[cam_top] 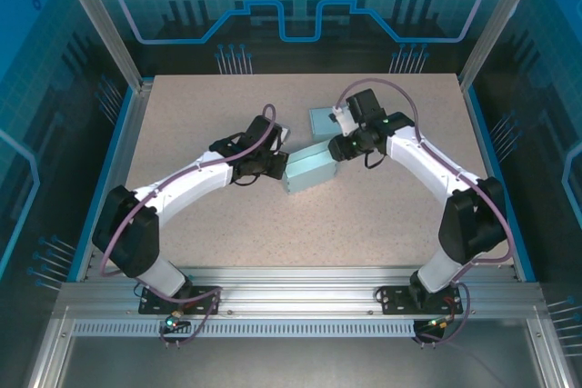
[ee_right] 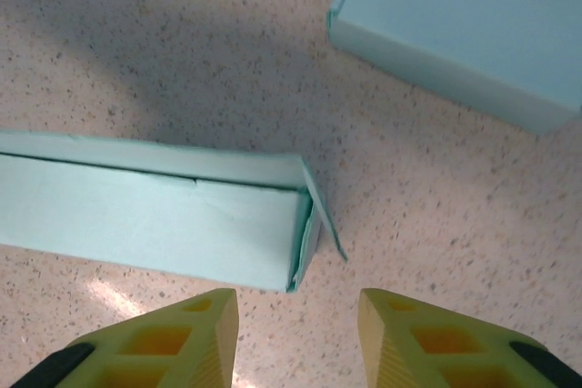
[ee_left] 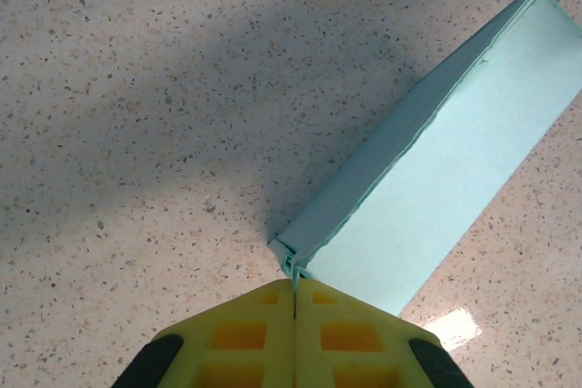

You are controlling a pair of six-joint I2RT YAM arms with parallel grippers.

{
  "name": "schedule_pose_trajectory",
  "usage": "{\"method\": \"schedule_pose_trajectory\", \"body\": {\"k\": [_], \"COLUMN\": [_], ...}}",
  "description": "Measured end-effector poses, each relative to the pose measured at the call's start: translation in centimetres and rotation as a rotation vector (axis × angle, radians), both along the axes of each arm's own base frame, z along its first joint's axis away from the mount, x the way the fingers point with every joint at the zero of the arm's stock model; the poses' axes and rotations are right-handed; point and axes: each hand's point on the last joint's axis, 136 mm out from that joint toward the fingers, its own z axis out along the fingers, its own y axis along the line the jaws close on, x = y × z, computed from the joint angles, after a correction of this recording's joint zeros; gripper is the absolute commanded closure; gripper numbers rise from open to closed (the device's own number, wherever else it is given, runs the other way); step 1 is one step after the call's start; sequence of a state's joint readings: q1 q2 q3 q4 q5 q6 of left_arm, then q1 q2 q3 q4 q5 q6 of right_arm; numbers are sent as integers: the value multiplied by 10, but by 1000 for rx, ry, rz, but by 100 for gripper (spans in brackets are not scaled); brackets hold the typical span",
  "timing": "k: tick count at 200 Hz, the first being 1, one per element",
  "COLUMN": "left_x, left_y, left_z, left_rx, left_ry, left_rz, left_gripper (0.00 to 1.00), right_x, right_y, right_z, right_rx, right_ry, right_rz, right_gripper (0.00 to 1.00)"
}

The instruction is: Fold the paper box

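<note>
The light teal paper box (cam_top: 309,168) lies mid-table between both arms. In the left wrist view its long side (ee_left: 455,161) runs up to the right, and my left gripper (ee_left: 294,290) is shut, its yellow fingers pinching a thin paper tab at the box's near corner (ee_left: 291,261). In the right wrist view the box (ee_right: 155,215) lies left of centre with its end flap (ee_right: 326,211) standing ajar. My right gripper (ee_right: 298,311) is open just short of that end, nothing between its fingers.
A second teal box (cam_top: 325,119) sits just behind the first, near the right wrist; it shows as a closed box (ee_right: 464,24) at the top right of the right wrist view. Speckled table (cam_top: 227,233) surrounds them, with blue walls at the edges.
</note>
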State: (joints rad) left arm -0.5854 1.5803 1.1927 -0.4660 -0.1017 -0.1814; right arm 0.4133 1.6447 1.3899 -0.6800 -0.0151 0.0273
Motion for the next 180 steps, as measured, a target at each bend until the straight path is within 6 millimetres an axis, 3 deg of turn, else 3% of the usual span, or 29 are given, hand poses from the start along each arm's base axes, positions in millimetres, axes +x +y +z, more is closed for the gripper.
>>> {"method": "schedule_pose_trajectory", "body": {"k": [28, 72, 144, 180], "left_x": [2, 2, 6, 9], "left_y": [-1, -1, -2, -3], "left_z": [0, 0, 0, 0], "left_rx": [2, 3, 1, -12], "left_ry": [-1, -2, -1, 14], "left_rz": [-4, -6, 11, 61], "left_gripper": [93, 93, 97, 100], "right_x": [14, 25, 22, 19], "right_y": [4, 6, 9, 8], "right_z": [6, -15, -20, -20], "right_rx": [-8, -32, -10, 33], "right_ry": [-30, 8, 42, 60], "right_rz": [48, 79, 79, -7], "right_gripper": [59, 62, 91, 98]}}
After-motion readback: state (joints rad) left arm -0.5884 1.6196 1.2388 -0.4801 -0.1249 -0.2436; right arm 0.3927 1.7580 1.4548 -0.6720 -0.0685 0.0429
